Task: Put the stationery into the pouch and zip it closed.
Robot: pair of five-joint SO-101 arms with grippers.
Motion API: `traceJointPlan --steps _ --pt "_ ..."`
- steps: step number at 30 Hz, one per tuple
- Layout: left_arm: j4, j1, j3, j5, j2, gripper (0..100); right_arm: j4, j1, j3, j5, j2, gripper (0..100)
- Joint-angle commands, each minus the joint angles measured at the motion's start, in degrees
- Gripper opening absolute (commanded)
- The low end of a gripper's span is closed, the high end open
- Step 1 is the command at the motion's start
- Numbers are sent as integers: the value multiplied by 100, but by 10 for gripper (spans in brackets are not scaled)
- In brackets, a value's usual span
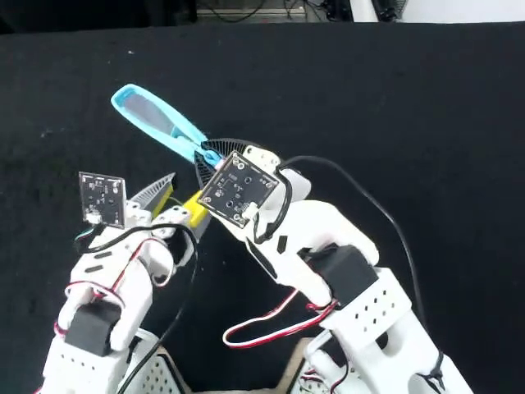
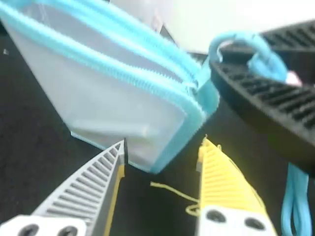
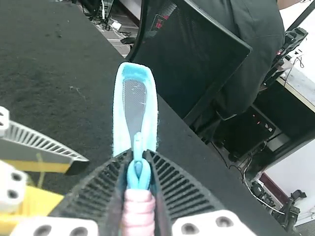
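Note:
A translucent pouch with a light blue zip and edging stands tilted above the black table, its far end toward the back left. My right gripper is shut on the blue zip pull loop at the pouch's near end, with the pouch stretching straight away from it. My left gripper is open just below that same end. Its grey finger and yellow finger sit either side of the pouch's corner without touching it. The right gripper's black finger is close by.
Black cloth covers the table. The table's far edge runs behind the pouch, with a black office chair beyond it. Both arm bases crowd the front of the table.

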Motion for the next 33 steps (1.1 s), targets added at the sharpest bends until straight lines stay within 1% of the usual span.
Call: traceJointPlan --steps 1,3,7,9,14,16,18,23,26,28,29,33 --pt "-651 -321 163 53 -44 224 -229 79 -286 62 -31 11" --pt "-686 -462 286 53 -79 224 -229 79 -286 62 -31 11" --pt "-457 -804 338 62 -97 224 -264 79 -286 62 -31 11" --pt "-404 -954 365 44 -97 224 -448 79 -268 62 -31 11" --pt "-404 -1200 303 44 -97 225 -853 62 -242 18 4 11" --pt "-396 -1191 303 44 -97 225 -888 62 -242 18 4 11" --pt "-237 -1112 277 44 -97 225 -879 62 -242 18 4 11" --pt "580 -145 -198 44 -97 225 -879 62 -242 53 4 11" --pt "809 338 -391 70 -97 225 -844 62 -242 53 4 11" --pt "721 418 -391 44 -97 225 -844 62 -242 53 4 11" --pt "527 347 -330 35 -97 225 -844 62 -242 53 4 11" --pt "-615 -444 207 26 -44 225 -835 70 -242 53 4 11"
